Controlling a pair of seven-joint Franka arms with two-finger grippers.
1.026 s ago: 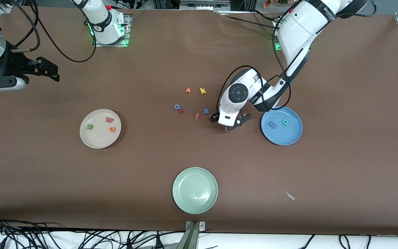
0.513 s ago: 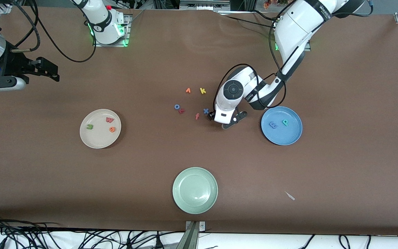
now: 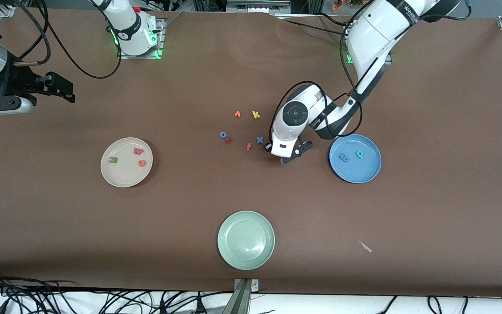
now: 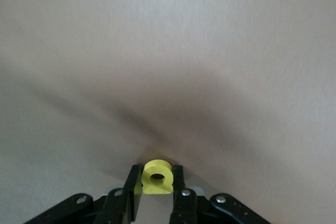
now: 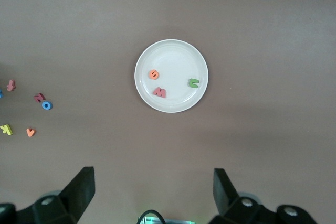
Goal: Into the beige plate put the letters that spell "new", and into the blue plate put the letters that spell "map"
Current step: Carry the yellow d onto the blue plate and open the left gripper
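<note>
At far upper left of the front view, right claw (image 3: 66,89) parked over bare surface (image 3: 59,226), waiting, fingers (image 5: 79,190) spread wide and empty. Left of centre, beige plate (image 3: 122,178) carrying green n (image 3: 112,160), red w (image 3: 138,151) and orange e (image 3: 141,163). Near centre, loose letters: blue o (image 3: 223,134), yellow k (image 3: 256,114), blue x (image 3: 259,140). Just beside the x, left claw (image 3: 277,152) down at the surface, clamped tight on yellow a (image 4: 156,178). Right of centre, blue plate (image 3: 366,174) holding blue m (image 3: 344,158) and teal p (image 3: 359,154). Low at centre, pale green plate (image 3: 245,258).
</note>
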